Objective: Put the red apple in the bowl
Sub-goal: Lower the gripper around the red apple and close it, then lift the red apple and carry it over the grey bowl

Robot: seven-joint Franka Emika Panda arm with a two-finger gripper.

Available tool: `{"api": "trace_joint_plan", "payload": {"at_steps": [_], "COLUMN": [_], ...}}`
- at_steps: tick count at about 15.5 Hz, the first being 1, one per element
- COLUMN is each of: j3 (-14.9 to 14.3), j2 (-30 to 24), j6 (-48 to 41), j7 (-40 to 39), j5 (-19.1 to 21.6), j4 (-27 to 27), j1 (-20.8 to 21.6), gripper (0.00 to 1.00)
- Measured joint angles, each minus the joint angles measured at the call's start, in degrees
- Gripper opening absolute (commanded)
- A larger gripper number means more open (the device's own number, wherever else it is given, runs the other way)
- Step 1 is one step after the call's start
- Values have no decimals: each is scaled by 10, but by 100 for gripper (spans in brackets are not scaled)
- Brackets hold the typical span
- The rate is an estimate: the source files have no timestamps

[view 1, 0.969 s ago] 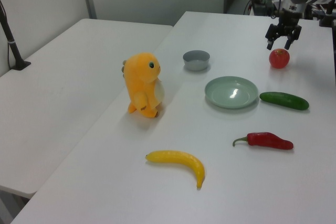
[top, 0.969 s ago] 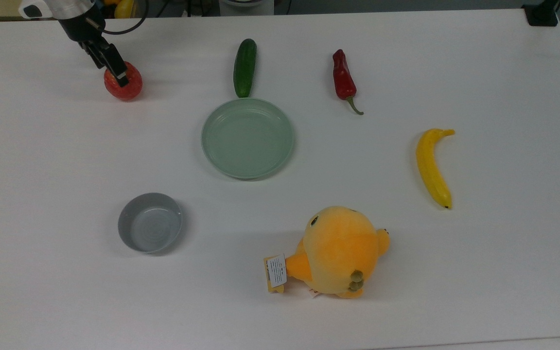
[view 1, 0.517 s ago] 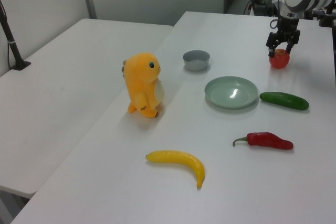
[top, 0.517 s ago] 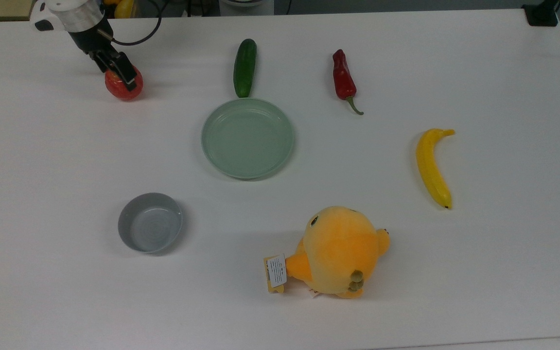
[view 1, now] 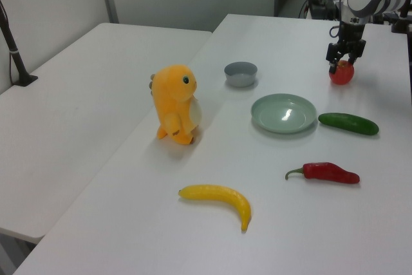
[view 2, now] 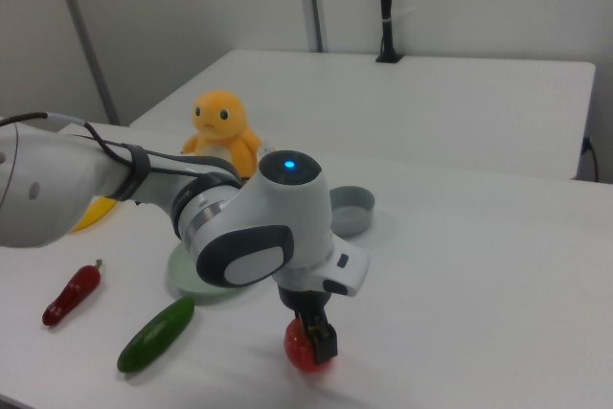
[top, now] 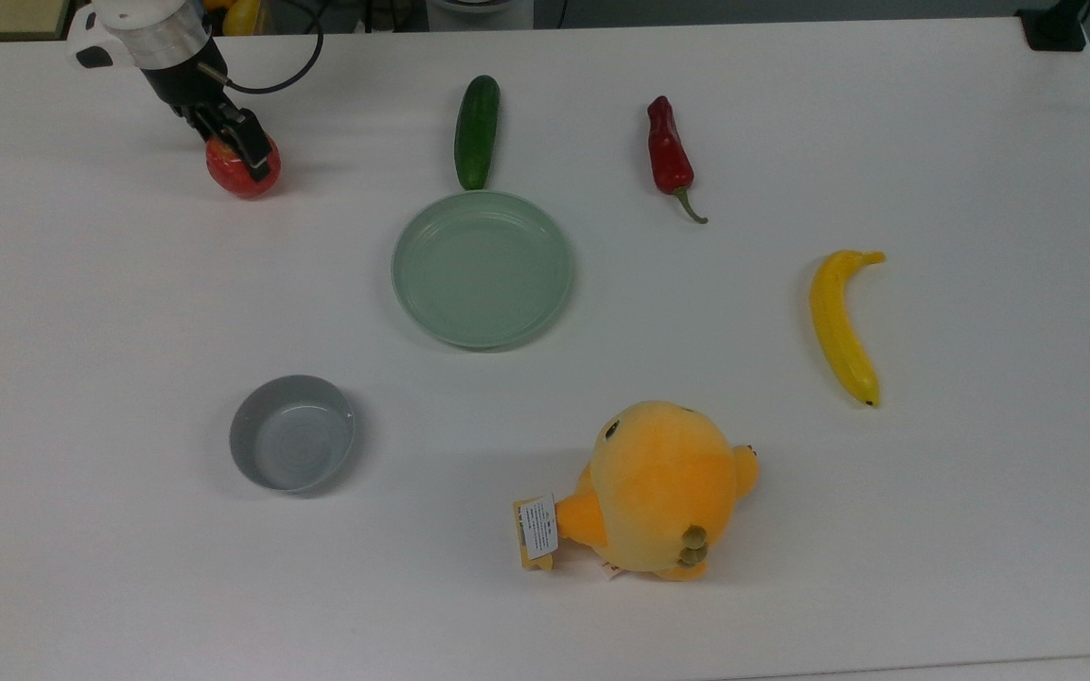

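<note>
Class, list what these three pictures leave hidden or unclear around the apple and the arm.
- Apple: top hidden by the gripper in the top view; the right view hides its upper part likewise.
- How firmly the jaws already press the apple: cannot tell.
- Arm base: cut off by the top view's upper edge.
- Bowl: partly behind the arm in the right view.

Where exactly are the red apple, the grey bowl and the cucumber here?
red apple point(top: 240, 175), top view, its lower red side below the gripper.
grey bowl point(top: 291, 443), top view, the bare inside bottom.
cucumber point(top: 476, 130), top view, the middle of its length.
</note>
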Motion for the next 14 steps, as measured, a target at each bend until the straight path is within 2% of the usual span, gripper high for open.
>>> {"api": "trace_joint_plan", "payload": {"at_steps": [5,8,11,14], "j3": [0,1,2,3], "j2": [0,0,16,66], "j6": [0,0,0,0], "j7": [0,0,31,89], "j5": [0,0,0,0], "j4": [7,38,89,162], "j1": [0,5,40,87], "gripper": [29,28,28,29]}}
